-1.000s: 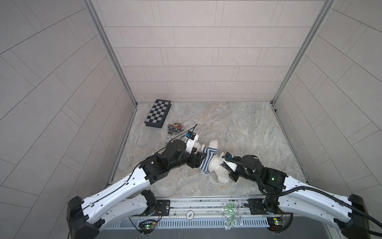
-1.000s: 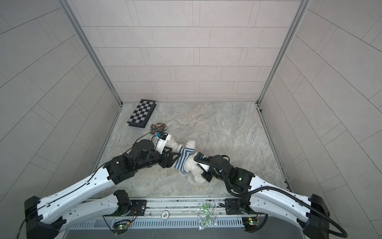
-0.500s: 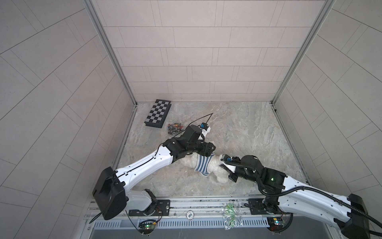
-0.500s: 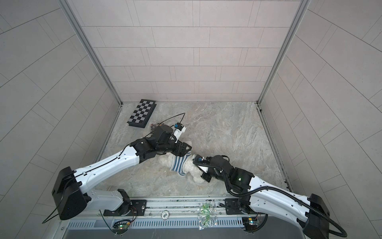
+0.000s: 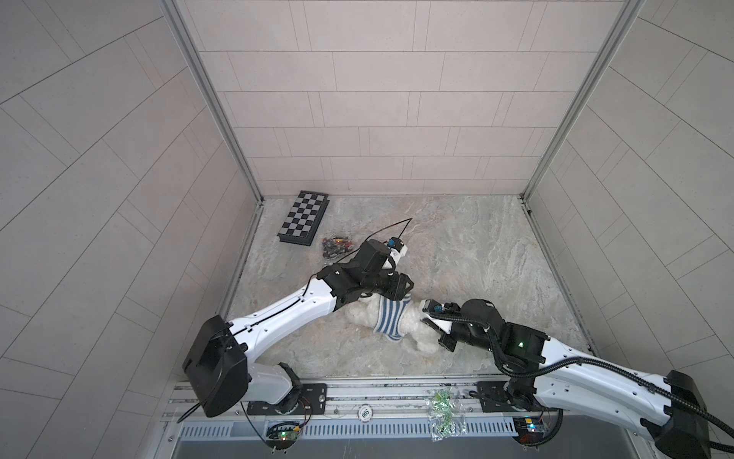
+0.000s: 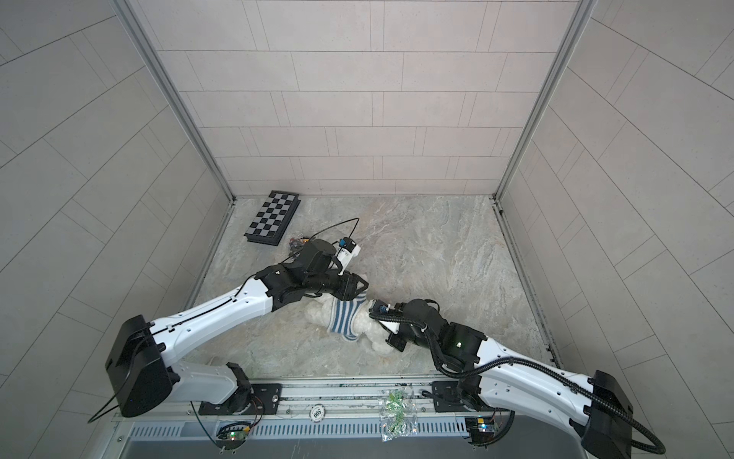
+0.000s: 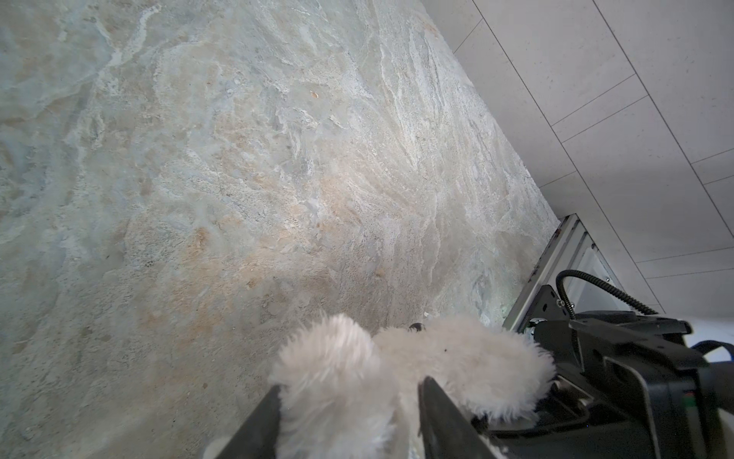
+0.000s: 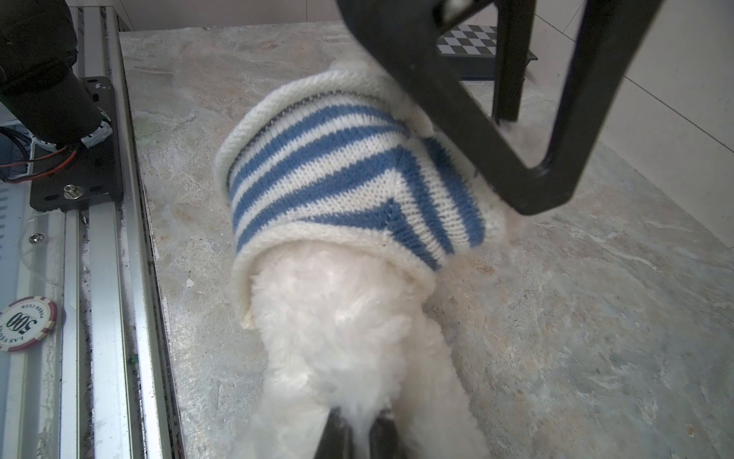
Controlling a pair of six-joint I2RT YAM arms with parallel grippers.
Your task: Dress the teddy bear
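Observation:
The fluffy white teddy bear lies near the table's front edge in both top views, a blue-and-white striped shirt round its middle. My left gripper reaches over the shirt's far edge. In the left wrist view its fingers press on either side of a furry limb of the bear. My right gripper is shut on a tuft of fur at the bear's head end, beyond the shirt's neck. The bear's dark nose and an eye show in the left wrist view.
A folded chessboard lies at the back left, with a small pile of dark pieces in front of it. A poker chip and a clear bag of green bits sit on the front rail. Tiled walls close in three sides.
My left arm has swung from the bear's left side to above the shirt, and its jaws have narrowed around a furry limb. The right gripper has kept its hold in place.

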